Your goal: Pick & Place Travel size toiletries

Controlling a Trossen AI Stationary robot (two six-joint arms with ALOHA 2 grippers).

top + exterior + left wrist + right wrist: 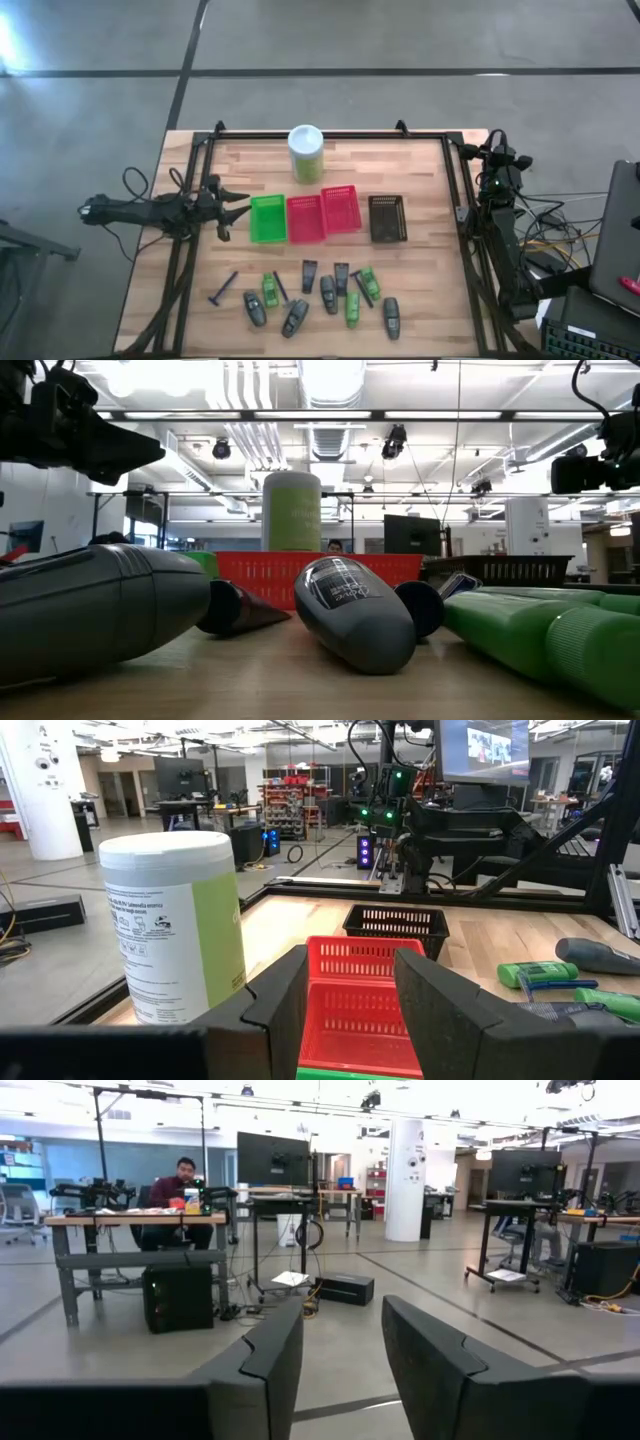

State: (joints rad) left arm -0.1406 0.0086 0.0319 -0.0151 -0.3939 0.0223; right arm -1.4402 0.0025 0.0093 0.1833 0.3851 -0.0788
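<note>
The wooden table (420, 190) carries a row of mesh baskets (325, 215), with the travel size toiletries (320, 295) scattered just in front. The left gripper (238, 212), jaws partly apart and empty, should drop onto one piece. The right gripper (340, 1370), also empty, waits off the table's edge.

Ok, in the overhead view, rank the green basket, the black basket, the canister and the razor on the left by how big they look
Largest to smallest in the high view:
1. Green basket and black basket: they look about alike, so I won't split them.
2. Canister, seen from above.
3. Razor, thin and clearly smallest.
</note>
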